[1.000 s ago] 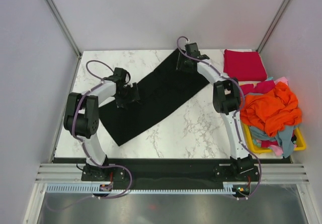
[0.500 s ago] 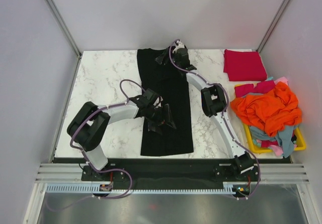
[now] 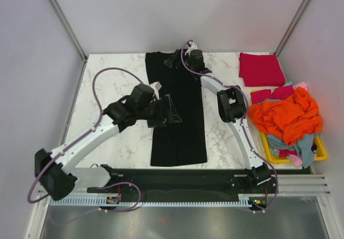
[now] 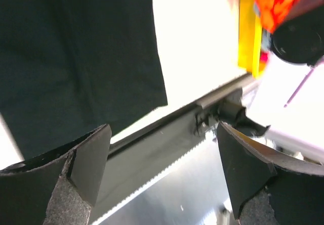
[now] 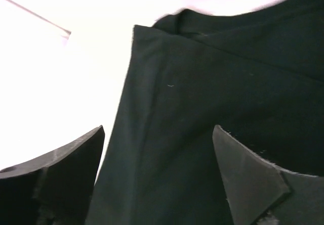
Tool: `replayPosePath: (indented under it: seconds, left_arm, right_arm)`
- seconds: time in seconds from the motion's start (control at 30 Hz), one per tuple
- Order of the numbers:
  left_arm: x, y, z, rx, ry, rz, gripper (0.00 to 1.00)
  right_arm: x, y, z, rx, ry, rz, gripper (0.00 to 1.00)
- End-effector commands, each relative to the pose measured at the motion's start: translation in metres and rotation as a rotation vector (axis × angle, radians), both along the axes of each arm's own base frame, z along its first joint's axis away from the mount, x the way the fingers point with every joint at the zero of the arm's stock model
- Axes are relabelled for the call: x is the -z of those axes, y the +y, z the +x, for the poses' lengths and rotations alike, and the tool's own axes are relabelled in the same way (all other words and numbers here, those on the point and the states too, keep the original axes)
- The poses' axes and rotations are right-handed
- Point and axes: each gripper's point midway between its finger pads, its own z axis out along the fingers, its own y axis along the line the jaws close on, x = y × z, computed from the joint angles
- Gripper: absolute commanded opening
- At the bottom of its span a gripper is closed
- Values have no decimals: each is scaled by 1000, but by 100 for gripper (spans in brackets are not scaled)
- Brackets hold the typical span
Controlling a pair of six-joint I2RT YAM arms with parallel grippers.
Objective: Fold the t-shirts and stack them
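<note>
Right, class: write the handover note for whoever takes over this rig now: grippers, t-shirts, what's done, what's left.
Left gripper: open, empty, over the middle of the black t-shirt.
Right gripper: open, empty, over its far end.
Black t-shirt: flat, a long narrow strip down the centre of the table.
Done: red t-shirt folded at the far right.
To do: finish folding the black one, stack it; orange t-shirt and others wait heaped in the yellow basket.

The black t-shirt (image 3: 183, 137) is matt, soft cloth; the crimson t-shirt (image 3: 261, 69) likewise; bench (image 3: 217, 142) smooth, marble-patterned, faintly glossy; basket (image 3: 321, 153) shiny yellow plastic; pads (image 4: 61, 205) of the left tool (image 4: 162, 129) rough, grainy.
</note>
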Motion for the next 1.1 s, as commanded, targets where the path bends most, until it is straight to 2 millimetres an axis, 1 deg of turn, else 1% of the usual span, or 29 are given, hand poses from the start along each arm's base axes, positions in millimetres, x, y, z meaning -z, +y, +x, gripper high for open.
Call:
replayPosePath:
  seconds: [0.0,0.03,0.07,0.1,0.13,0.17,0.2,0.23,0.27,0.3,0.33,0.37,0.4,0.43,0.47,0.5,0.53,0.57,0.6,0.63,0.7,0.73,0.8,0.87,0.9,0.93,0.97,1.0,1.07]
  left_arm:
    - [15,54,-3,-106,-71,205,93]
    - [23,61,-11,-119,-56,211,91]
    - [30,66,-15,-126,-43,219,91]
    - [35,70,-19,-140,-34,224,90]
    - [48,78,-28,-163,-7,234,89]
    - [53,83,-31,-180,0,240,88]
    - [58,87,-35,-192,11,242,86]
    - [72,93,-43,-212,44,256,85]
    - [71,96,-47,-225,36,238,84]
    - [75,99,-50,-235,42,238,84]
    - [82,104,-56,-250,54,235,84]
    - [86,106,-57,-257,59,237,83]
    - [90,108,-60,-260,65,242,83]
    - [100,111,-65,-263,89,255,83]
    - [103,111,-67,-264,93,253,82]
    - [106,112,-70,-261,101,255,82]
    - [115,114,-76,-265,121,264,81]
    - [118,114,-78,-267,127,264,81]
    - [120,114,-80,-267,131,257,80]
    - [128,116,-86,-270,148,262,77]
    - [133,115,-89,-273,153,252,76]
    - [138,115,-92,-278,162,251,75]
    - [140,112,-92,-282,159,236,73]
    - [146,111,-93,-282,171,243,71]
    - [148,110,-94,-277,171,244,71]
    - [151,111,-94,-280,172,255,70]
    - [153,112,-94,-279,174,257,70]
    - [156,112,-95,-278,176,263,69]
    - [160,112,-95,-275,175,264,69]
  right_arm:
    - [-175,-2,-20,-71,-266,64,98]
    - [-179,-7,-27,-76,-256,44,98]
    - [-190,-13,-36,-75,-257,32,98]
    - [-246,-26,-59,-59,-305,34,98]
    - [-204,-39,-74,-34,-209,-41,98]
    - [-202,-54,-86,50,-181,-74,98]
    - [-244,-71,-121,96,-216,-71,98]
    - [-182,-84,-150,115,-83,-156,98]
    - [-171,-86,-176,130,-43,-192,98]
    - [-182,-104,-206,186,-33,-229,97]
    - [-131,-107,-245,171,74,-314,97]
    - [-115,-117,-266,204,131,-347,93]
    - [-115,-133,-296,234,174,-355,90]
    - [-73,-145,-329,231,277,-382,84]
    - [-63,-140,-353,219,324,-348,81]
    - [-70,-144,-371,218,309,-315,78]
    - [-48,-151,-392,215,355,-348,78]
    - [-45,-146,-411,185,363,-369,74]
    - [-41,-154,-429,206,402,-387,74]
    - [-35,-152,-445,193,398,-429,73]
    - [-31,-159,-464,234,449,-428,73]
    - [-28,-155,-475,218,444,-439,73]
    - [-18,-156,-484,222,464,-461,67]
    - [-1,-161,-493,232,486,-513,65]
    - [5,-162,-497,232,498,-522,62]
    - [16,-166,-501,230,515,-537,59]
    - [20,-164,-505,212,531,-528,56]
    - [20,-160,-505,202,529,-505,54]
    - [31,-162,-512,197,548,-513,54]
